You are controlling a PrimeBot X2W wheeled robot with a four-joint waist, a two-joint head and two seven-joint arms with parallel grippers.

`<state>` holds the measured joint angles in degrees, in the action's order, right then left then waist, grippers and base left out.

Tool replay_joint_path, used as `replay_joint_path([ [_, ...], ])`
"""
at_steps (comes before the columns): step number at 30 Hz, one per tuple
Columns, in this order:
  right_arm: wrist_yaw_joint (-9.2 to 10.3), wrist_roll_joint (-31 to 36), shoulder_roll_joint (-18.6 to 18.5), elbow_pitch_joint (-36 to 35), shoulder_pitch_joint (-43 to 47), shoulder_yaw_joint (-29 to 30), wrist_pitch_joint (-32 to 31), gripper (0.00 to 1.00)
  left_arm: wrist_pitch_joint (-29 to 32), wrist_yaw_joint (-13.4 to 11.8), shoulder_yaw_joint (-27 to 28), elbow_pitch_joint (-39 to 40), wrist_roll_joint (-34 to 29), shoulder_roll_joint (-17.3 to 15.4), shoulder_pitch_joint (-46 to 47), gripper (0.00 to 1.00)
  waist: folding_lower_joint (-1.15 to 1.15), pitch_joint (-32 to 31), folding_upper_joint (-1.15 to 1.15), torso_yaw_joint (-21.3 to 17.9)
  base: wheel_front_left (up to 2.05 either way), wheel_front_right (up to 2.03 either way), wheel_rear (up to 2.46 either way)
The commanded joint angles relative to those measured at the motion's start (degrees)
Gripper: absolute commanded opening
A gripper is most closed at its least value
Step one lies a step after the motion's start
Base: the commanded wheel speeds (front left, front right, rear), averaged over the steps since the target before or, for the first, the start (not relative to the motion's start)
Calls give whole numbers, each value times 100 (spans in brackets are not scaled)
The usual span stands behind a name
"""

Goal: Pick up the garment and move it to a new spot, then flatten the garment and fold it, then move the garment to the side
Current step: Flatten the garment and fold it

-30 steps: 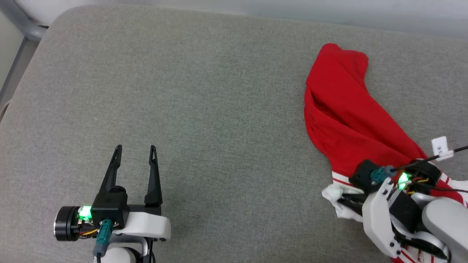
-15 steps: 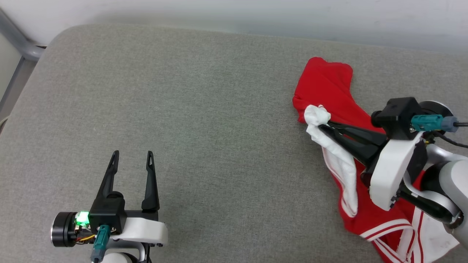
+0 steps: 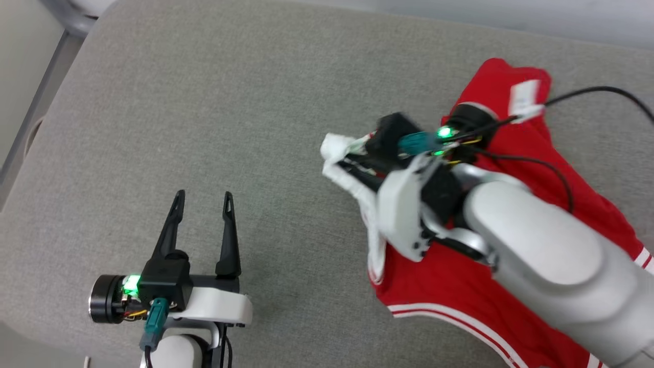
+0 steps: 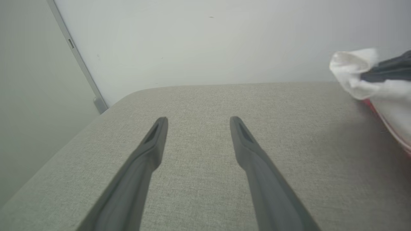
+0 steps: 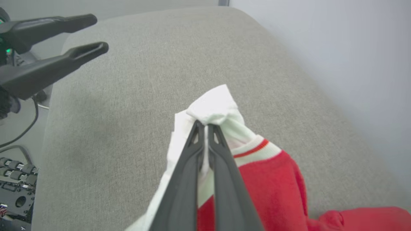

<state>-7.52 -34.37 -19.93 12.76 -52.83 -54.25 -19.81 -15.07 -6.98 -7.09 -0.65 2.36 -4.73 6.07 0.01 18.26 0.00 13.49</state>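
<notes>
The garment (image 3: 460, 276) is a red jersey with a white sleeve and striped trim, crumpled on the right half of the grey cushion. My right gripper (image 3: 340, 159) is shut on the bunched white sleeve (image 5: 215, 106), lifted above the cushion, and the red body (image 5: 266, 179) trails behind it. Its fingertips (image 5: 204, 125) are pressed together in the fabric. At the lower left my left gripper (image 3: 203, 197) hovers open over bare cushion with nothing between its fingers (image 4: 198, 120). The left wrist view shows the held sleeve (image 4: 353, 73) at its right edge.
The grey padded surface (image 3: 255, 102) has rounded corners and stands against a pale wall (image 4: 224, 38). A metal frame bar (image 3: 51, 66) runs past its left corner. A black cable (image 3: 603, 92) arcs over the garment. Cables and electronics (image 5: 16, 199) lie beyond the cushion's edge.
My right gripper has lifted the white sleeve and carried it left toward the middle, dragging the red body along. The head camera has shifted too. The left gripper has stayed open in place.
</notes>
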Motion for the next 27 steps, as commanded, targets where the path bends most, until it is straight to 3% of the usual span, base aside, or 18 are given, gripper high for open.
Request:
replay_joint_path([
  [1, 6, -4, 149, 227, -146, -187, -23, 0, -13, 4, -16, -9, 26, 25, 80, 100, -1, 146, 0, 135, 0, 0, 0],
  [8, 7, -357, 708, 1777, -564, -1392, -147, 0, -13, -19, -81, -80, 59, 98, 208, 100, -1, 301, 0, 306, 0, 0, 0],
  [15, 6, -693, 940, 2679, -572, -1865, -108, 0, -13, -38, -30, -122, 48, 123, 238, 100, -1, 336, 0, 257, 0, 0, 0],
  [18, 7, -726, 1071, 2754, -675, -1896, 167, 100, -13, -43, -9, -135, 7, 128, 238, 100, -1, 295, 0, 178, 0, 0, 0],
  [22, 7, -588, 1063, 2461, -731, -1910, 795, 100, -13, -8, 73, -168, -21, 62, 130, 100, -1, 112, 0, 64, 0, 0, 0],
  [27, 8, -788, 662, 2041, -605, -1750, 1660, 100, -13, -8, 173, -121, -48, -12, -49, 100, -1, -202, 0, -115, 0, 0, 0],
])
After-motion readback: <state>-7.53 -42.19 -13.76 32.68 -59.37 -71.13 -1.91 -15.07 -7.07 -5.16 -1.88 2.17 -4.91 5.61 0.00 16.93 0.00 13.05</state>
